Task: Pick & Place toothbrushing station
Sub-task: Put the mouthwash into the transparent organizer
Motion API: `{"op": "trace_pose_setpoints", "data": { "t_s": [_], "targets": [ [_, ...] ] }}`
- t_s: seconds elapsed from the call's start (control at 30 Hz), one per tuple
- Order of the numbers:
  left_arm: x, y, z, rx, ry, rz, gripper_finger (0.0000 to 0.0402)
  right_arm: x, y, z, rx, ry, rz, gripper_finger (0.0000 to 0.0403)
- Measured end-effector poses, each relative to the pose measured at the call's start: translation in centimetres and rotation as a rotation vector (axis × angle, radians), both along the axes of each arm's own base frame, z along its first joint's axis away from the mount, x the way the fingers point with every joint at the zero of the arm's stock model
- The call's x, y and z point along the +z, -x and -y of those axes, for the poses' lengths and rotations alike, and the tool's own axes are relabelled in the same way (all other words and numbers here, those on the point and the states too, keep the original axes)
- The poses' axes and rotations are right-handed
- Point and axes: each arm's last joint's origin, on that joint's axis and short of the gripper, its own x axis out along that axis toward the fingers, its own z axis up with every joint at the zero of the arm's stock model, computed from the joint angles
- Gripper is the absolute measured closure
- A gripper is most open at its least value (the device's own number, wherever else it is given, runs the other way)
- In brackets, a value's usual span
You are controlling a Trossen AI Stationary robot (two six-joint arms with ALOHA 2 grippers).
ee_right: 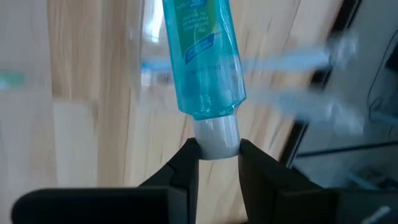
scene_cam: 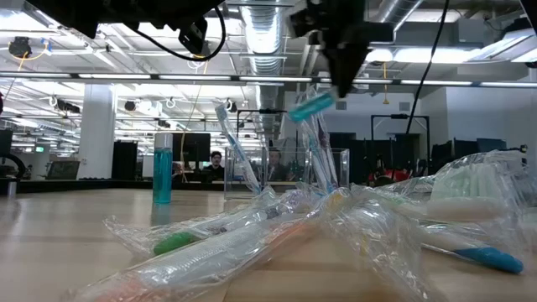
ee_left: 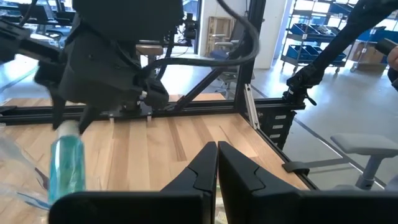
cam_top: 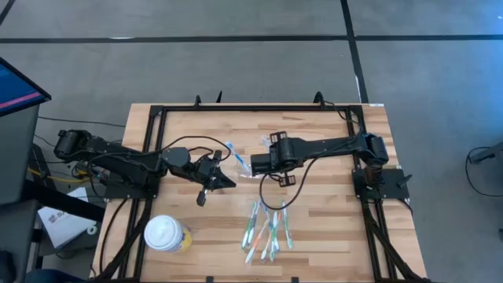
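High view shows the right gripper near the middle of the wooden table, with the left gripper close beside it. The right jaws pinch the white cap of a blue tube, and the tube points straight out from them. The left jaws are pressed together and hold nothing.

The toothbrushing station is a clear box. It stands just below the right jaws, and in the low view the tube hangs tilted over its open top. A toothbrush leans up out of the box. From above the box is very hard to see, because it is clear and the right gripper covers part of it.

Wrapped toothbrushes lie in a loose pile out in front of both jaws, toward the near edge of the table. A yellow cup with a white lid stands near that edge too, well apart from the left jaws. A black frame runs along the far edge of the table. Bare wood lies open between that frame and the grippers.

Crinkly clear wrappers fill the bottom of the low view and hide the foot of the box. A tall blue bottle stands off to one side of it.
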Motion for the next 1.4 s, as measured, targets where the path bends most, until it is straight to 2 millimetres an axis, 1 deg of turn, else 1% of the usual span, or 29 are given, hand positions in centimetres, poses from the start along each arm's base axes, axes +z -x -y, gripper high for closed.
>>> {"op": "trace_pose_setpoints", "data": {
  "t_s": [0.1,0.17,0.2,0.3,0.37,0.43,0.67,1.03,1.27,1.4],
  "targets": [
    [0.0,0.0,0.0,0.0,0.0,-0.005,0.0395,-0.9,-0.1,0.1,0.022,0.009,-0.069,0.0329],
    [-0.2,0.0,0.0,-0.001,0.001,-0.016,0.0395,-1.3,-0.6,0.2,0.02,0.01,-0.06,0.0329],
    [-0.1,0.0,0.1,-0.002,0.001,-0.015,0.0395,-1.4,-0.4,0.3,0.018,0.015,-0.086,0.0329],
    [-0.2,0.0,0.1,-0.007,0.0,-0.023,0.0395,-1.5,-0.9,0.6,0.019,0.018,-0.055,0.0329],
    [-0.2,0.0,0.1,-0.021,0.002,-0.023,0.0395,-1.7,-0.9,0.8,0.023,0.017,-0.077,0.0329],
    [-0.2,0.1,0.2,-0.04,0.003,-0.027,0.0395,-1.6,-1.1,0.8,0.026,0.019,-0.05,0.0329],
    [-0.2,0.1,0.2,-0.061,0.005,-0.026,0.0395,-1.6,-1.3,0.6,0.071,0.031,-0.05,0.0329],
    [-0.2,0.1,0.3,-0.071,0.006,-0.027,0.0395,-1.5,-1.7,0.4,0.129,0.107,-0.028,0.0329],
    [0.0,0.3,0.6,-0.192,0.018,-0.021,0.0395,-1.5,-1.7,-0.1,0.157,0.131,-0.031,0.0329],
    [0.5,0.7,0.6,-0.235,0.025,0.0,0.0395,-2.1,-1.8,-0.4,0.172,0.161,-0.026,0.0329]
  ]
}}
